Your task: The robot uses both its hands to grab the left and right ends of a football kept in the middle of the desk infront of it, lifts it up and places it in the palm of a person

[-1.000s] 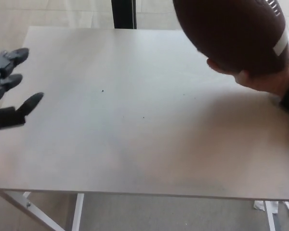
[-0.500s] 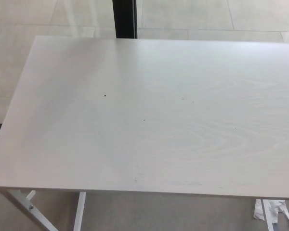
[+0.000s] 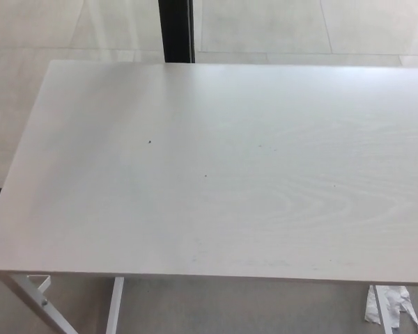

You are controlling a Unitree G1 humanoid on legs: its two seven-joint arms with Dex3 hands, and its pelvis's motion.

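The pale wood-grain desk (image 3: 216,174) fills the head view. No football shows on it or anywhere in the picture. Neither of my hands is in view, and no person's hand shows either.
A dark vertical post (image 3: 175,30) stands behind the desk's far edge on a light tiled floor. White desk legs (image 3: 38,300) show under the front left corner. A crumpled white scrap (image 3: 390,305) lies on the floor at the lower right.
One second ago a person's hand held the brown football at the upper right and my left hand was open at the left edge. Both have since left the picture.
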